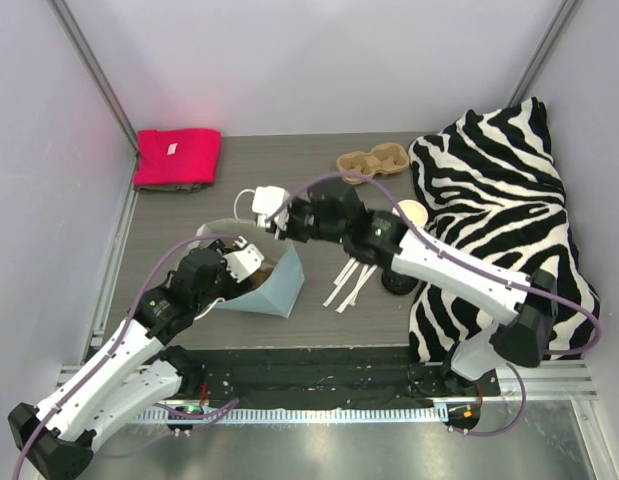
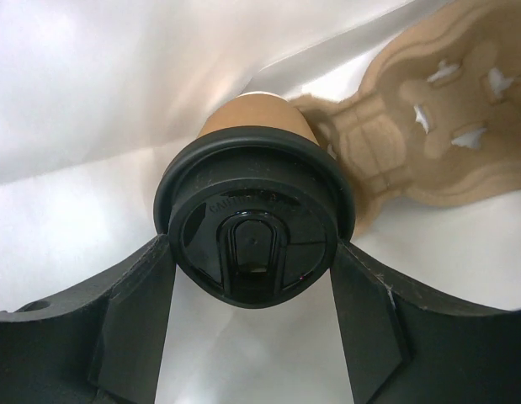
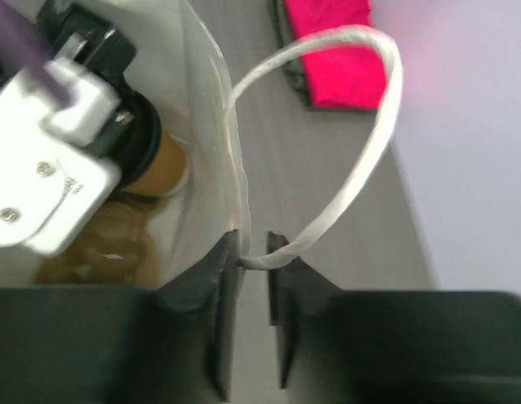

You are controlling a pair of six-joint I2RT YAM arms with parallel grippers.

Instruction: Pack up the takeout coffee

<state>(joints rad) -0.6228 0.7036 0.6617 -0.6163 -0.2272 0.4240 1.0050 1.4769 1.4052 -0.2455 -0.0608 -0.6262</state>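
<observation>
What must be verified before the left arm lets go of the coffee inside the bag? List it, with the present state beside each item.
1. Left gripper holds the takeout coffee, fingers against both sides of its black lid: ok.
2. Lid sits evenly on the cup, as far as it shows: ok.
3. Cup is inside the paper bag, white walls around it: ok.
4. Cup is lined up with a pocket of the cup carrier lying in the bag: cannot tell.
5. Right gripper grips the bag's rim at the white handle, jaws narrowly apart: cannot tell.
</observation>
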